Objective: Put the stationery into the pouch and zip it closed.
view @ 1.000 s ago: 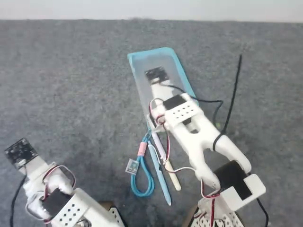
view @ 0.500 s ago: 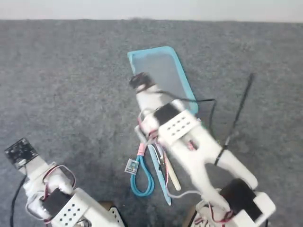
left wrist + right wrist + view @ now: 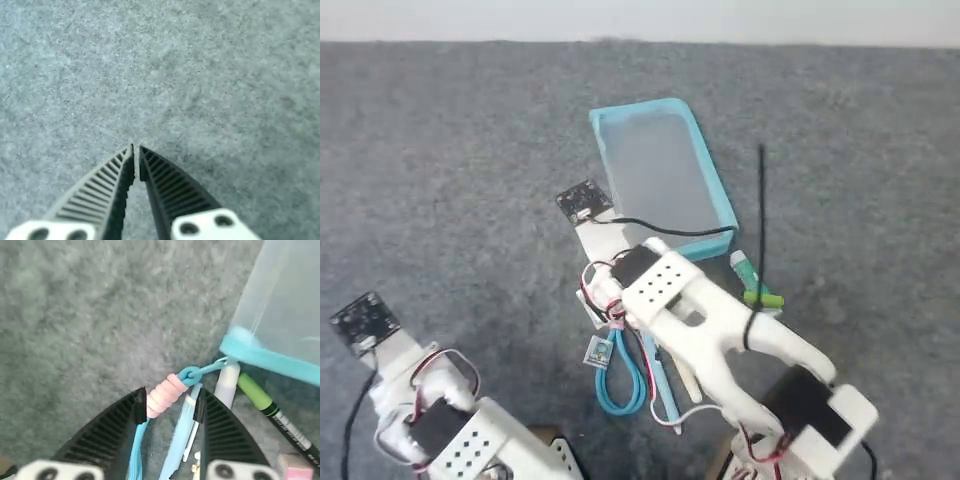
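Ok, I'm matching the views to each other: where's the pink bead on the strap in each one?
High view: pink bead beside the right arm, above the strap loop, below the pouch.
Left wrist view: carpet ahead of the left gripper.
Right wrist view: bead inside the right gripper.
Shared landmark: the pouch's blue edge.

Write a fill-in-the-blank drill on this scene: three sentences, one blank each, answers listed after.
1. The left gripper hangs over the grey carpet with its jaws ____.
2. The bead between the open jaws of the right gripper is coloured ____.
3. The marker lying beside the pouch is coloured ____.

Missing words: shut; pink; green.
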`<action>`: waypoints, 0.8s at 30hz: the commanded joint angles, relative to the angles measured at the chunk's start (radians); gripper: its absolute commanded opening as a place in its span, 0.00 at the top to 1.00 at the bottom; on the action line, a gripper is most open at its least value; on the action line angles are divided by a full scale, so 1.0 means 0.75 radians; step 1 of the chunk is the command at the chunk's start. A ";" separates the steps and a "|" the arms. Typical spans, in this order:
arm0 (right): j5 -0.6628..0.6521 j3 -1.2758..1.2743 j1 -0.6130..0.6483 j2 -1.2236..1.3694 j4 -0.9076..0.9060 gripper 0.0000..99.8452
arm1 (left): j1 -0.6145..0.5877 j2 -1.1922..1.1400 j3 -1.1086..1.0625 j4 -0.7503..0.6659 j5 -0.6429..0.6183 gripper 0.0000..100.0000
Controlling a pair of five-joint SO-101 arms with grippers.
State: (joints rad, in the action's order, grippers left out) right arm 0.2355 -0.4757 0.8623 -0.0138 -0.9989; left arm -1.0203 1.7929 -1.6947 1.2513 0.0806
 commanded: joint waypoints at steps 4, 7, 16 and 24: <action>0.027 0.094 0.013 0.103 0.013 0.83 | 0.012 0.023 0.013 0.006 0.016 0.99; 0.027 0.094 0.013 0.134 0.013 0.83 | 0.012 0.023 0.013 0.006 0.016 0.99; 0.027 0.098 0.013 0.204 0.026 0.83 | 0.012 0.023 0.013 0.006 0.016 0.99; 0.129 0.145 -0.105 0.230 0.013 0.83 | 0.012 0.023 0.013 0.006 0.016 0.99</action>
State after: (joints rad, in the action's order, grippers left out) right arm 0.2831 -0.4051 0.8408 0.1642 -0.9943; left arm -1.0203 1.7929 -1.6947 1.2513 0.0821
